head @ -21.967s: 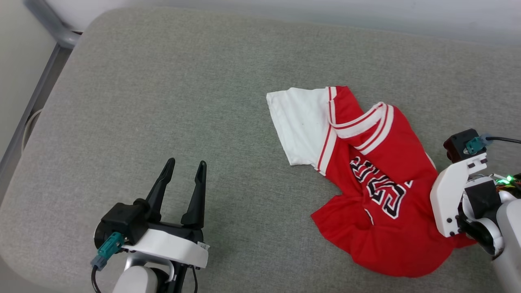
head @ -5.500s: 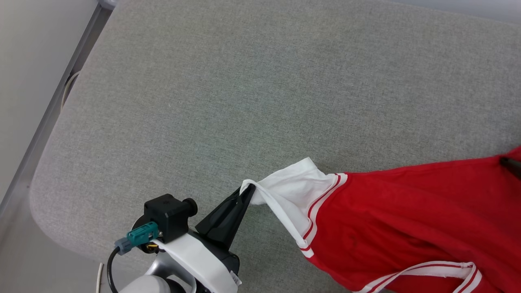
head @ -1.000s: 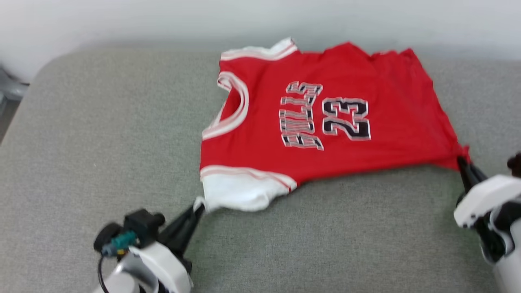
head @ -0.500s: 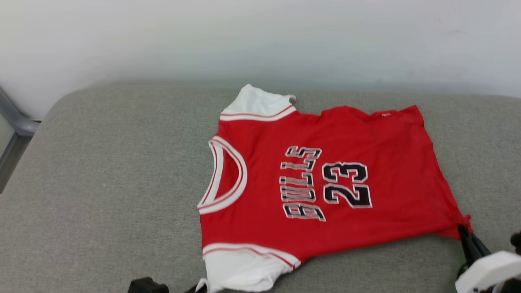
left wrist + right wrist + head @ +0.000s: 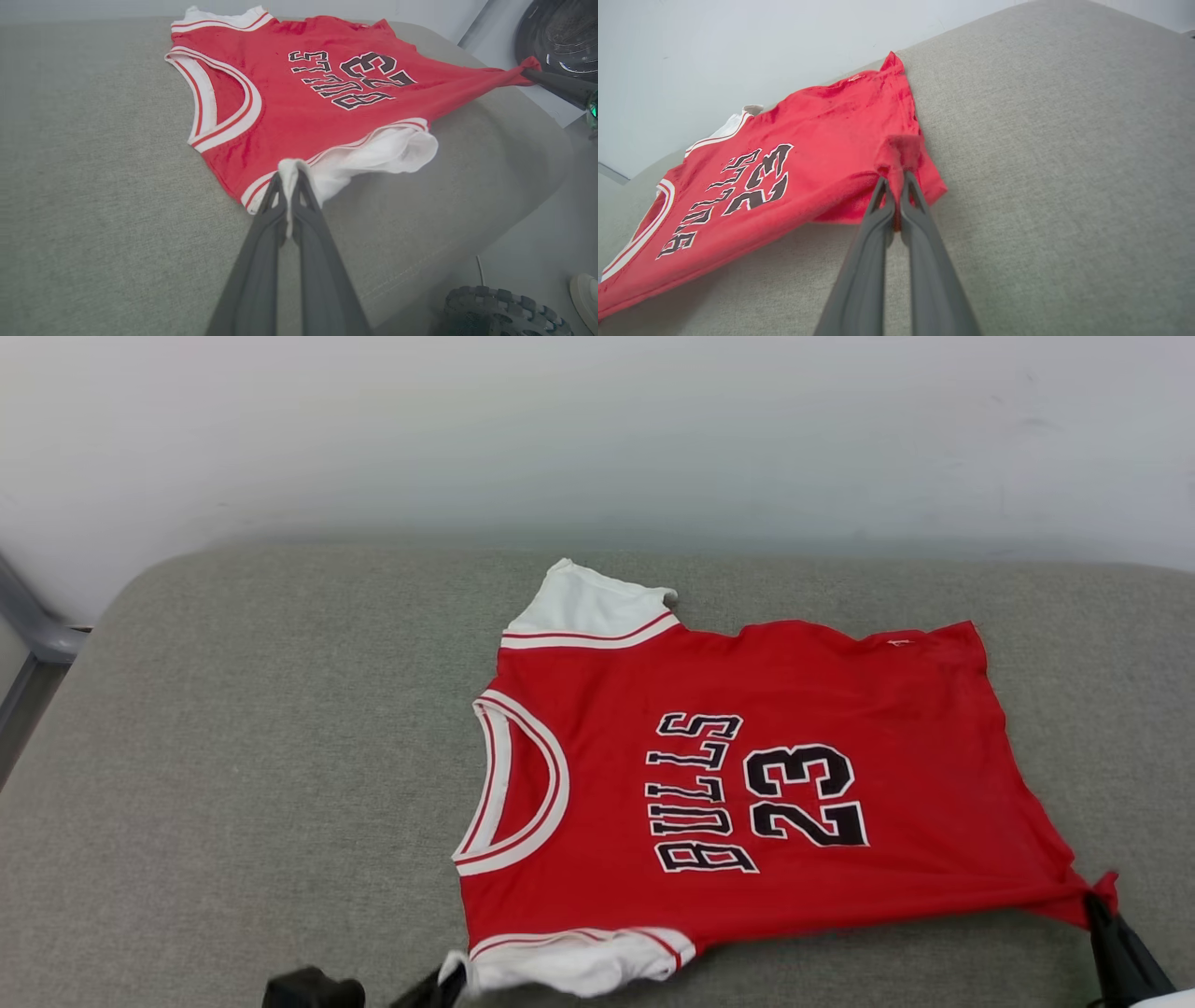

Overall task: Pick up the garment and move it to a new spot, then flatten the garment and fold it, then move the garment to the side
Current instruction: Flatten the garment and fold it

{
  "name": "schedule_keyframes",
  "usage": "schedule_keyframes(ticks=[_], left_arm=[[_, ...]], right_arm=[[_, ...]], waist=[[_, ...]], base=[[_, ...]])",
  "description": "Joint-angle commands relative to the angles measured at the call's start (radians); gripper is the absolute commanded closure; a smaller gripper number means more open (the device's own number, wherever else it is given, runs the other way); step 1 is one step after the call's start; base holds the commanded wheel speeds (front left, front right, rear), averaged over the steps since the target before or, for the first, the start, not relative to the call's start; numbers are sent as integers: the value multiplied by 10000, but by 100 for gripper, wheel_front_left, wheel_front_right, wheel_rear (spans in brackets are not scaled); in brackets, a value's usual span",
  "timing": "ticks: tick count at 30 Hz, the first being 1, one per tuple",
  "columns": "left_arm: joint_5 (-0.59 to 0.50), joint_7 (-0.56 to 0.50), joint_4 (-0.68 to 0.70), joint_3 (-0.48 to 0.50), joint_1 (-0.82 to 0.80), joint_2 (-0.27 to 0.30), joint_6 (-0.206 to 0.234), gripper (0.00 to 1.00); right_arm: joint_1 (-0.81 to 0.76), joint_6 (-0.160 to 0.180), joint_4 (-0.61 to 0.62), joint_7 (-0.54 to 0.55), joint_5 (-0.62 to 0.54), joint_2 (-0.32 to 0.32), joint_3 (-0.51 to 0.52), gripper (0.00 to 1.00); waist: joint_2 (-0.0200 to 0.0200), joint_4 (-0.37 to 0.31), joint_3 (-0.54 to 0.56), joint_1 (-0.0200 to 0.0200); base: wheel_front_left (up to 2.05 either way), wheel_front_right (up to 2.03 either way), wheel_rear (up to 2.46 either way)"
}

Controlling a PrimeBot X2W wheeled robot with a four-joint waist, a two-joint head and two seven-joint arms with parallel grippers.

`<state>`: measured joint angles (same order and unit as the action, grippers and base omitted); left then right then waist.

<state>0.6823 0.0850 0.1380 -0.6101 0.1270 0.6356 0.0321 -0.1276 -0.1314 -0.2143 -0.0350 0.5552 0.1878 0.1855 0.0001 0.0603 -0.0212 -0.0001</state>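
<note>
A broad grey cushion [image 5: 243,756] meets a pale wall [image 5: 597,429] at its far edge, with most open room on the left. The garment [image 5: 747,784], a red jersey (number 23 facing up), lies right of centre. The left gripper [image 5: 290,176] is clamped on its near white sleeve, the right gripper [image 5: 895,179] on its near hem corner. Collar points left, hem right, so the long axis runs left to right.

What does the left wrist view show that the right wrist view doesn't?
Left wrist view: the left gripper shut on the white sleeve, the whole collar, a tyre on the floor. Right wrist view: close up, red hem bunched above the right gripper's shut fingertips. Both: the garment's BULLS 23 front, the grey cushion, the right gripper pinching that hem corner.
</note>
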Motion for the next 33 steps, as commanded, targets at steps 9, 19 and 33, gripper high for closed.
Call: schedule_keyframes(ticks=[9, 19, 33], left_arm=[[-41, -46, 193, 575, -1470, 137, -107, 100], [-194, -466, -537, 781, -3339, 159, -525, 100], [-504, -914, -2984, 113, -5623, -459, -1286, 100]], right_arm=[[419, 16, 757, 567, -1146, 518, -157, 100], [1914, 14, 784, 1723, -1983, 890, -706, 100], [3576, 16, -499, 2545, -2979, 1019, -1227, 100]], waist=[[-1, -277, -484, 1], [-1, -396, -1554, 1], [-1, -387, -2551, 1]], base=[[0, 0, 0], [0, 0, 0], [0, 0, 0]])
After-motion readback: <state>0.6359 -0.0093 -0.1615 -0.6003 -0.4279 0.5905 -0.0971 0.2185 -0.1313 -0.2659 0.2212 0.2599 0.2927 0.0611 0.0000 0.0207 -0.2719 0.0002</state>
